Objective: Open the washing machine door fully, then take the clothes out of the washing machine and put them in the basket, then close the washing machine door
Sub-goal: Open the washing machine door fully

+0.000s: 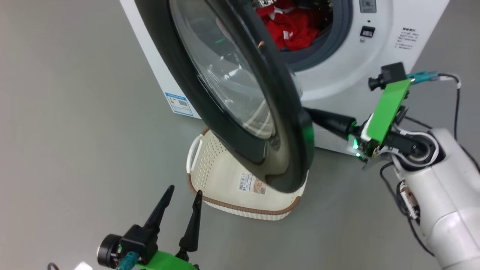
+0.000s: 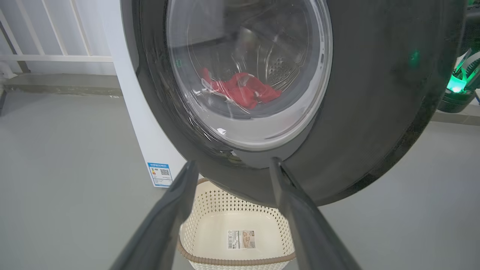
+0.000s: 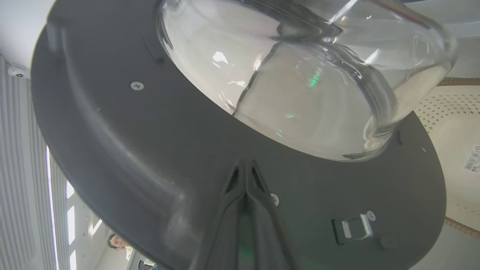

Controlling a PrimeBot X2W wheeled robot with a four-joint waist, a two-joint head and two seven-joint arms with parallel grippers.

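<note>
The washing machine stands at the top of the head view, and the washing machine door is swung out toward me, partly open. Red clothes lie in the drum and also show through the door glass. The basket sits on the floor under the door's lower rim. My right gripper is shut, its joined fingertips resting against the door's dark inner face below the glass bowl. My left gripper hangs open and holds nothing, pointing at the basket and the door's outer rim.
Grey floor lies open to the left of the machine. A blue label marks the machine's lower side. A white railing runs along the far wall. A person shows beyond the door. Cables trail off my right wrist.
</note>
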